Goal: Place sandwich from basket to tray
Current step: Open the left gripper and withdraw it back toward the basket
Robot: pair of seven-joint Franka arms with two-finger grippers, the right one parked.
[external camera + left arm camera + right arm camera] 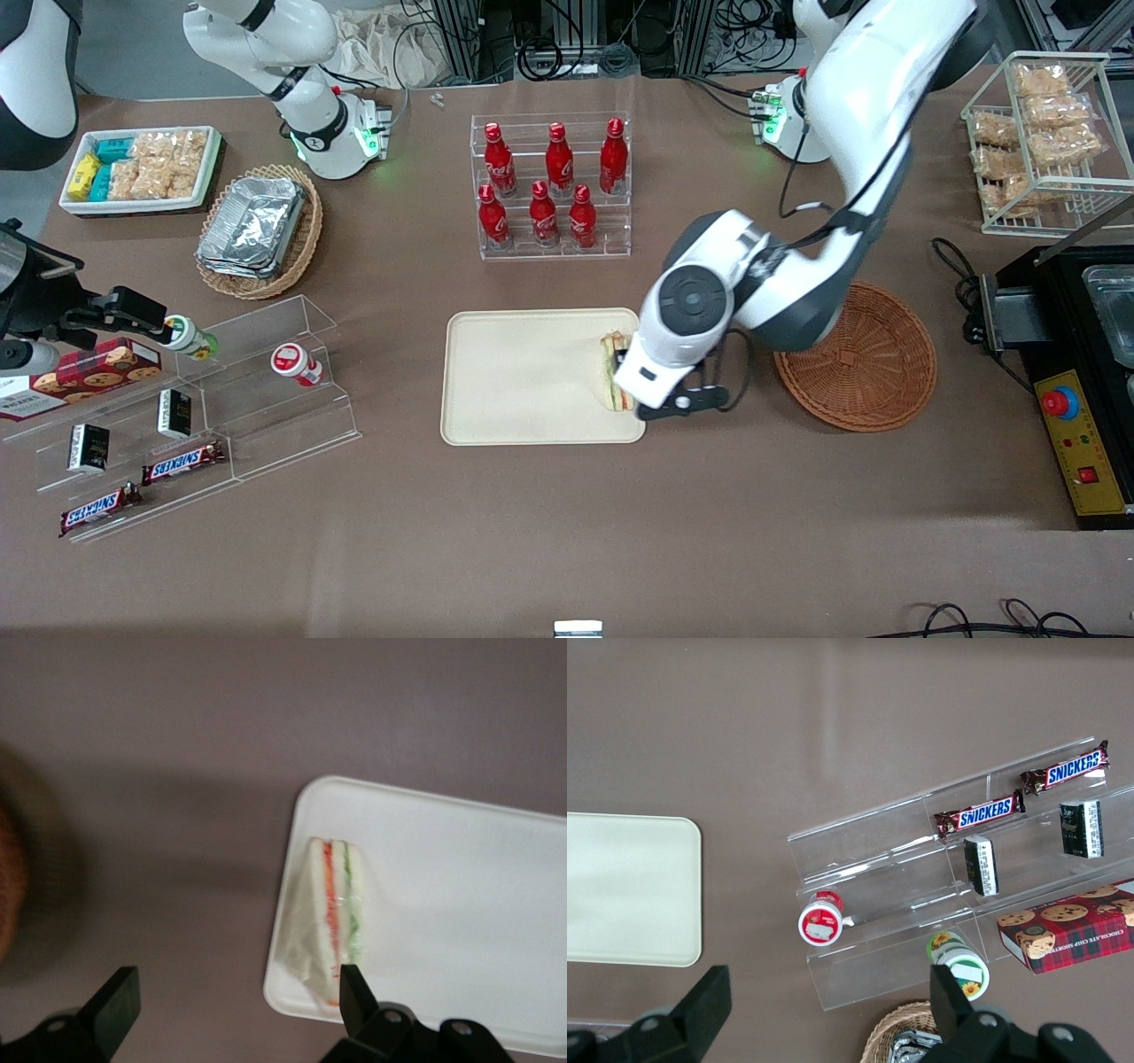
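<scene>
- Brown tabletop [567,532] carries everything, with cables and machine frames along the edge farthest from the front camera.
- At the parked arm's end sit a white box of snacks [140,168], a tan oval basket of foil containers [259,230] and a clear stepped shelf [213,408]; the shelf holds two Snickers bars [142,483], two small dark packets, two little round tubs and a red cookie box [80,377].
- Six red bottles [549,186] stand in a clear rack, three on each of two steps, farther from the front camera than the tray.
- One cream tray [523,377] lies mid-table, mostly bare.
- One sandwich [332,917] lies on the tray, just inside its short edge toward the working arm's end, wrapped, its red and green layers showing.
- The left arm reaches down from its base and bends at the wrist over that tray edge, hiding part of the sandwich in the front view.
- Its gripper [235,997] hovers above the sandwich with fingers spread wide, holding nothing.
- One round reddish-brown basket [864,363] sits beside the tray, partly covered by the arm.
- A wire rack of bagged snacks [1045,133] and a black machine [1076,390] stand at the working arm's end.
</scene>
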